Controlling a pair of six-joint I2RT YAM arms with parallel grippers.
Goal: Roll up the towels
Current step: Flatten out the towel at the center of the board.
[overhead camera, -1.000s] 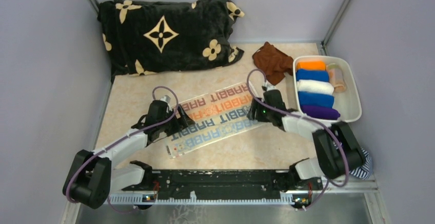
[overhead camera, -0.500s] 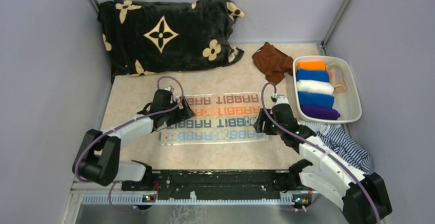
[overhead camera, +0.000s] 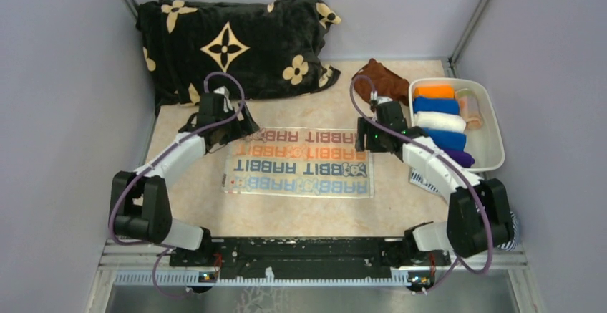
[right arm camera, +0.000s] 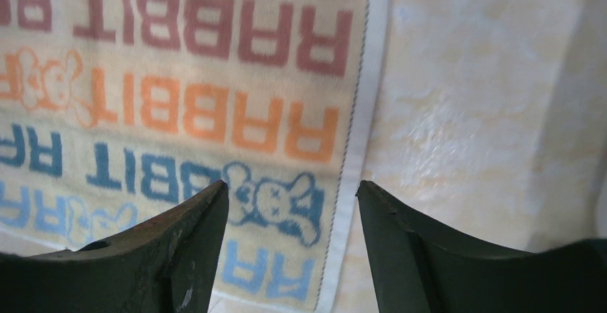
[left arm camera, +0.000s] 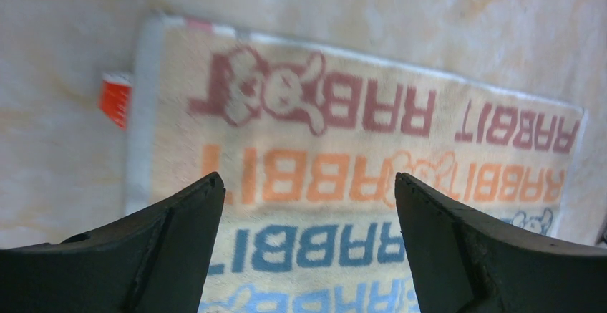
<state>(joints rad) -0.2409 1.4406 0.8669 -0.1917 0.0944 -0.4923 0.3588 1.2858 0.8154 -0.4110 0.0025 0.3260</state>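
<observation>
A cream towel (overhead camera: pixel 297 161) printed with rows of RABBIT lettering lies spread flat in the middle of the table. My left gripper (overhead camera: pixel 238 128) hovers open over its far left corner, with the towel (left arm camera: pixel 358 148) visible between the fingers and nothing held. My right gripper (overhead camera: pixel 365 138) hovers open over the far right corner, and the towel's white right edge (right arm camera: pixel 358 148) runs between its fingers. My left gripper (left arm camera: pixel 308 184) and right gripper (right arm camera: pixel 292 188) are both empty. A plain brown towel (overhead camera: pixel 383 80) lies crumpled at the back right. Several rolled towels (overhead camera: pixel 438 120) sit in the tray.
The white tray (overhead camera: pixel 491 123) stands at the right edge. A big black pillow with beige flowers (overhead camera: pixel 229 44) fills the back left. A navy-and-white striped cloth (overhead camera: pixel 424 179) lies under my right arm. Grey walls close in the sides.
The printed towel was dragged from a slanted lie to a square, flat one. Both arms then moved to its far corners, and the right jaws widened.
</observation>
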